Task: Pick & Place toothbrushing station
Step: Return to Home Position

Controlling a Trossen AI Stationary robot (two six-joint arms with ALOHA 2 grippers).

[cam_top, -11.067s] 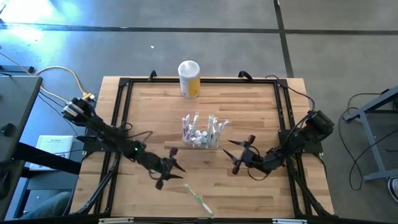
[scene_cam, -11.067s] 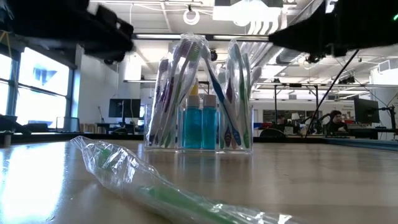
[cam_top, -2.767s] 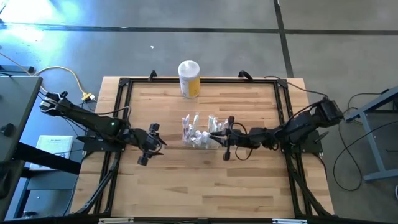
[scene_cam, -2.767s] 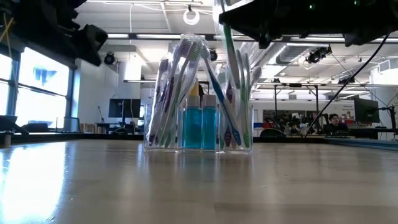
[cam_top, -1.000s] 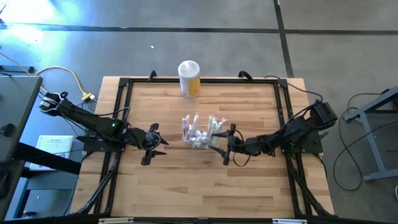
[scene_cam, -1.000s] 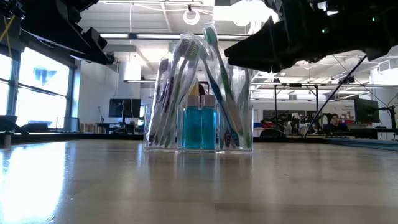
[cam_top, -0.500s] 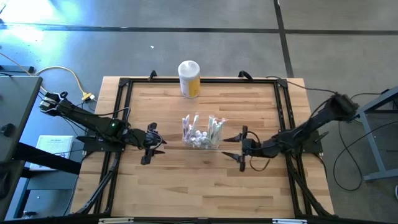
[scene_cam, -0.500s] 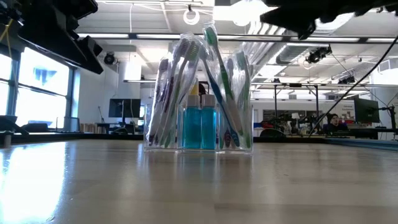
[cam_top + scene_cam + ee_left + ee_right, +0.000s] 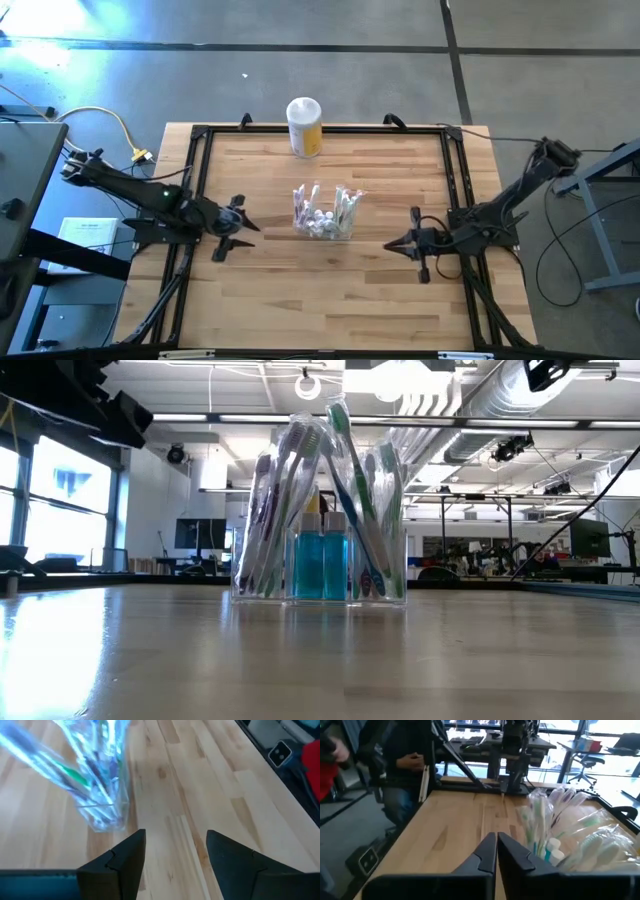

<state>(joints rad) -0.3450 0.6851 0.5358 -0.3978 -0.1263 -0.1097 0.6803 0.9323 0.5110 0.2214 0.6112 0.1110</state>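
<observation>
Jaws: we find the left gripper [image 9: 176, 836] spread and empty, the right gripper [image 9: 497, 837] closed on nothing. Both sit clear of the loaded holder [image 9: 323, 214]; we judge them parking.

Yellow canister [image 9: 304, 127] with white lid at far edge of wooden table [image 9: 300, 290], seated person [image 9: 395, 750] beyond it

Lab hall: exposed ceiling ducts [image 9: 497, 402], desk monitors [image 9: 589, 538], concrete floor [image 9: 560, 85]
</observation>
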